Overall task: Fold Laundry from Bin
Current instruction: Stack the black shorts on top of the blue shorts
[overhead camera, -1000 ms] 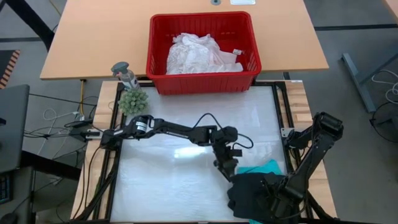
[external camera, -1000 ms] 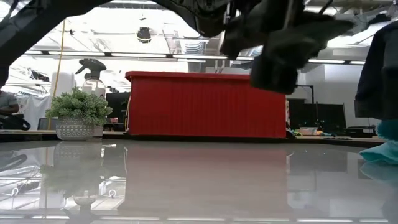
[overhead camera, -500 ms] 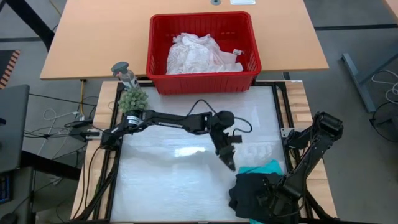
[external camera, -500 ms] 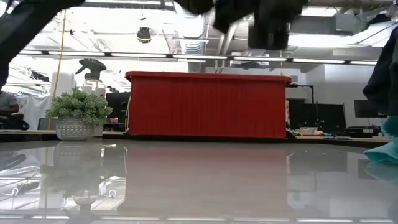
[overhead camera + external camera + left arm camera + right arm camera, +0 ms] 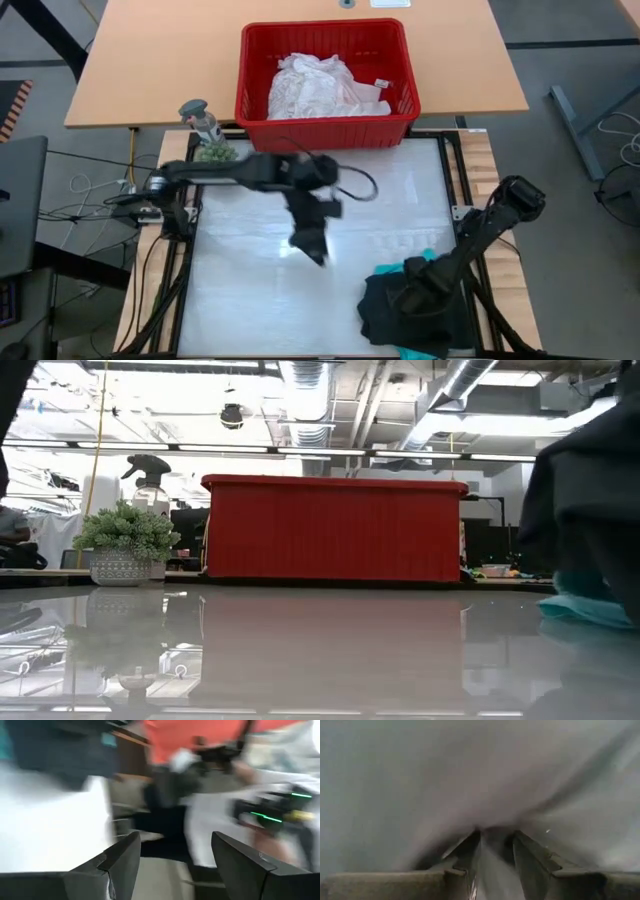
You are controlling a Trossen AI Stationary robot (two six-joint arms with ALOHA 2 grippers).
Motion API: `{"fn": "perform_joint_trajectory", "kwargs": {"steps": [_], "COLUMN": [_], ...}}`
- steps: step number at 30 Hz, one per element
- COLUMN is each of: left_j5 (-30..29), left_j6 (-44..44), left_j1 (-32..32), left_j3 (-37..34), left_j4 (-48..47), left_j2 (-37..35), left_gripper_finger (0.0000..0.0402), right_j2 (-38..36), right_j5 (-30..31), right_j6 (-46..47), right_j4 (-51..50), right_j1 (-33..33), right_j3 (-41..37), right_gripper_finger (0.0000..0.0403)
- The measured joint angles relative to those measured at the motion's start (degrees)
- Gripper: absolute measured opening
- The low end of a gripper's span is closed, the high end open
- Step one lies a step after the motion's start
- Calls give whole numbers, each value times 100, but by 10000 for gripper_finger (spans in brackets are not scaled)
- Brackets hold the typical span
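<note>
The red bin stands at the table's far edge with white laundry inside; it shows in the low view too, as the bin. A black garment lies bunched at the near right, on top of a teal garment that also shows in the low view. My right gripper points down and is shut on the black garment. My left gripper hangs open over the middle of the table, with nothing between its fingers. My right gripper pinches a raised bunch of the black garment's cloth between its two fingers, coming from above and pointing down. How many layers it has, I cannot tell. The rest of the garment lies slack on the table and on the teal garment.
A spray bottle and a small potted plant stand at the far left corner; the plant shows in the low view too. The white table top is bare at the left and middle. A wooden table lies behind.
My left gripper has drawn away from the black garment, rising and going toward the table's left and far edge while rolling; it stays open. My right gripper has gone toward the table's left with the black garment, which has slid a little that way along with the teal one.
</note>
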Motion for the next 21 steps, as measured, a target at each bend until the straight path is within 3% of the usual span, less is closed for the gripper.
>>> {"fn": "perform_joint_trajectory", "kwargs": {"steps": [5, 10, 12, 15, 21], "left_j5": [-2052, -3637, -3714, -3299, -3157], "left_j6": [1148, 1626, 1201, 379, -934], "left_j1": [19, 43, 43, 54, 108], "left_j3": [-2, -265, -712, -1764, -4180], "left_j4": [-1359, -1421, -725, 956, 4179], "left_j2": [-958, -1856, -2127, -2367, -2373], "left_gripper_finger": [230, 230, 230, 230, 229], "right_j2": [-2, -7, -7, -9, -11], "right_j5": [-55, 264, 536, 979, 1086], "right_j6": [-706, -1189, -1357, -1661, -1428], "right_j4": [-72, -429, -658, -976, -924], "right_j1": [259, 485, 524, 560, 874], "right_j3": [470, 1093, 1305, 1554, 1850], "right_gripper_finger": [137, 137, 137, 137, 137]}}
